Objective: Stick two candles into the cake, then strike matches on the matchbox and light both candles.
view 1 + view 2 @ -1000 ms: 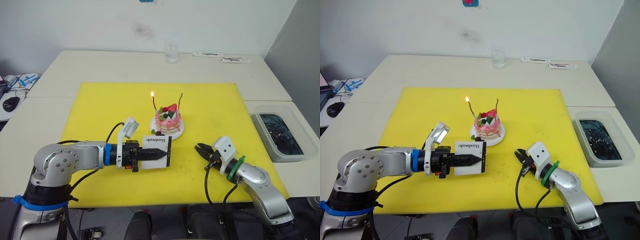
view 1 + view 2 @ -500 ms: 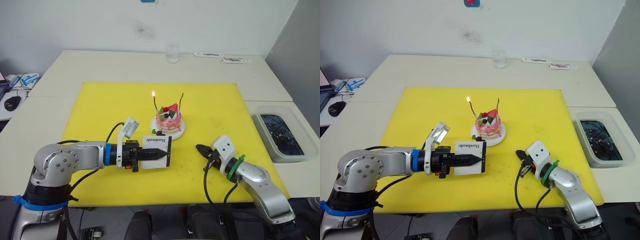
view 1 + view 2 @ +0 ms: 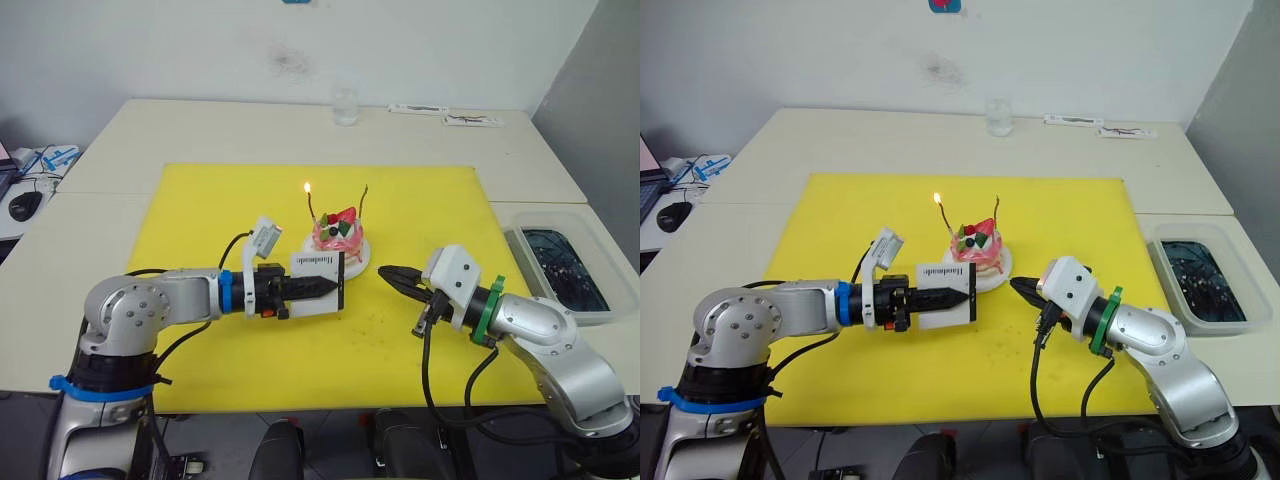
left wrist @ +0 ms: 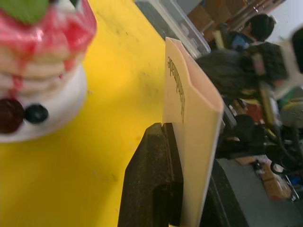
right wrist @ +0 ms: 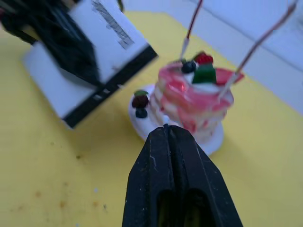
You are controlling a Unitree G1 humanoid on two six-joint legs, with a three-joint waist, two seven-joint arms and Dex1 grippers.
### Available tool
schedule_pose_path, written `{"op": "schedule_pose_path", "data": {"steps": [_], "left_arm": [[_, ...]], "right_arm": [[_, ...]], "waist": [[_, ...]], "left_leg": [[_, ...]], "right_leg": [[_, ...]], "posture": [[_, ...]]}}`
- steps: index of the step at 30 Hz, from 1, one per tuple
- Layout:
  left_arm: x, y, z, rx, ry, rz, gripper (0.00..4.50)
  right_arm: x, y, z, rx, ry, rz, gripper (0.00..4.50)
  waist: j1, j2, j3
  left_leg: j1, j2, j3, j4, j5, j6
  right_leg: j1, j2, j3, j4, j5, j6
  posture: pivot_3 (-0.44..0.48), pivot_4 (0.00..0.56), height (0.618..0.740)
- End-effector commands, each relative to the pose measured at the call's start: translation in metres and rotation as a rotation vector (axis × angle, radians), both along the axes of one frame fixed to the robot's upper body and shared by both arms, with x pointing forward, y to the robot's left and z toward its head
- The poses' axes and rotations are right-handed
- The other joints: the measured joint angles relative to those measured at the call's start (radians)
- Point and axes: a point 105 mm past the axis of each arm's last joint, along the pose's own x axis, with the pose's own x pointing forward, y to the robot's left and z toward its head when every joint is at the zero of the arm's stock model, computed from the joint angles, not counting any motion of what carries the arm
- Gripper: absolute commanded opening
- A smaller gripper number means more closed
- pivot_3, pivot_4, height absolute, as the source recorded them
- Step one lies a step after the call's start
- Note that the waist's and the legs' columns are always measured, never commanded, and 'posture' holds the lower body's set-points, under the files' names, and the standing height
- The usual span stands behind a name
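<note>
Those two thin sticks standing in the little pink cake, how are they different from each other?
The candle on the robot's left carries a small flame at its tip; the candle on the robot's right has no flame. The lit one stands on the side of the cake nearer the matchbox; the unlit one stands on the far side from it. Both are thin, reddish, slightly curved, and stuck upright in the cake's top.

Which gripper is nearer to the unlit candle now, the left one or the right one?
Right. The right gripper points at the cake's right side, just below the unlit candle. The left gripper, clamping the matchbox, sits in front of the cake.
</note>
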Motion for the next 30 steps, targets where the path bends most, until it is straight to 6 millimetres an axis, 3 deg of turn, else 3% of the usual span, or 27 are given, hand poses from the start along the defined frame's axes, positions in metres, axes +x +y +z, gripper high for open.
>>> {"op": "schedule_pose_path", "data": {"steps": [1, 11, 30], "left_arm": [[0.005, -0.002, 0.009, -0.023, -0.022, 0.015, 0.0], [0.005, -0.006, 0.009, -0.042, 0.005, 0.004, 0.0], [-0.003, -0.009, 0.007, -0.035, 0.008, -0.028, 0.0]], "right_arm": [[-0.014, 0.012, 0.012, -0.054, -0.053, 0.107, 0.03], [-0.016, 0.022, 0.003, -0.181, -0.081, 0.175, 0.03], [0.001, 0.03, -0.008, -0.217, -0.119, 0.151, 0.03]], "waist": [[0.0, 0.0, 0.0], [0.001, 0.0, 0.0], [0.001, 0.0, 0.0]], "left_leg": [[0.0, 0.0, 0.0, 0.0, 0.0, 0.0], [0.0, 0.0, 0.0, 0.0, 0.0, 0.0], [0.0, 0.0, -0.001, 0.0, 0.0, 0.0]], "right_leg": [[0.0, 0.0, 0.0, 0.0, 0.001, 0.003], [0.0, 0.0, 0.0, 0.0, 0.002, 0.003], [0.0, 0.0, -0.001, 0.0, 0.002, 0.003]], "posture": [[0.0, 0.15, 0.74], [0.0, 0.15, 0.74], [0.0, 0.15, 0.74]]}}
